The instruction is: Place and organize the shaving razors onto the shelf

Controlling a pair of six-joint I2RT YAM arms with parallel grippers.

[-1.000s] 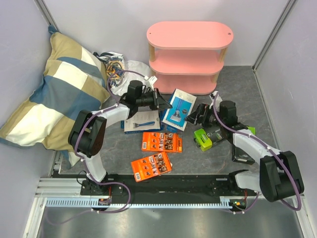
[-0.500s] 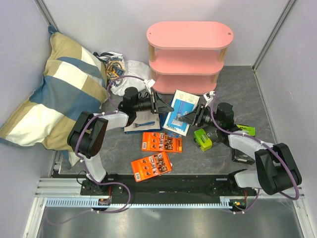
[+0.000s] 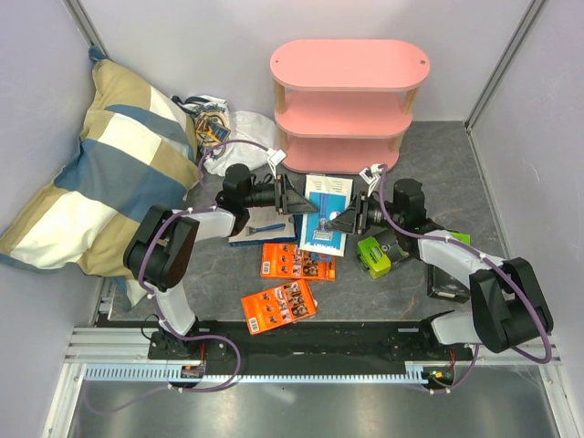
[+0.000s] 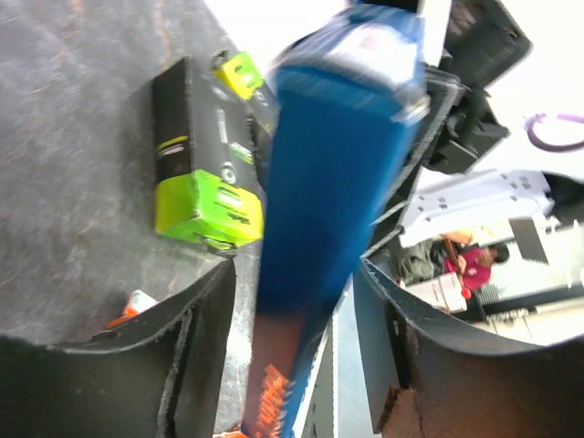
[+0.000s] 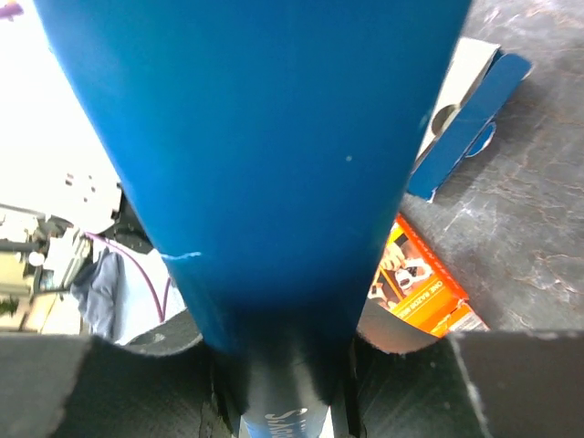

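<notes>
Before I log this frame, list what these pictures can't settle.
- Black box: top view, the right arm covers most of it.
- White box: top view, the left arm and blue box cover most of it.
- Blue box print: left wrist view, blurred.

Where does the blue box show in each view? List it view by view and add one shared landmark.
Top external: the blue box sits mid-table, in front of the shelf.
Left wrist: the box runs top to bottom through the centre.
Right wrist: the box fills the middle, close up.
Shared landmark: the orange card, just below the box from above, is at lower right in the right wrist view and a sliver at lower left in the left wrist view.
</notes>
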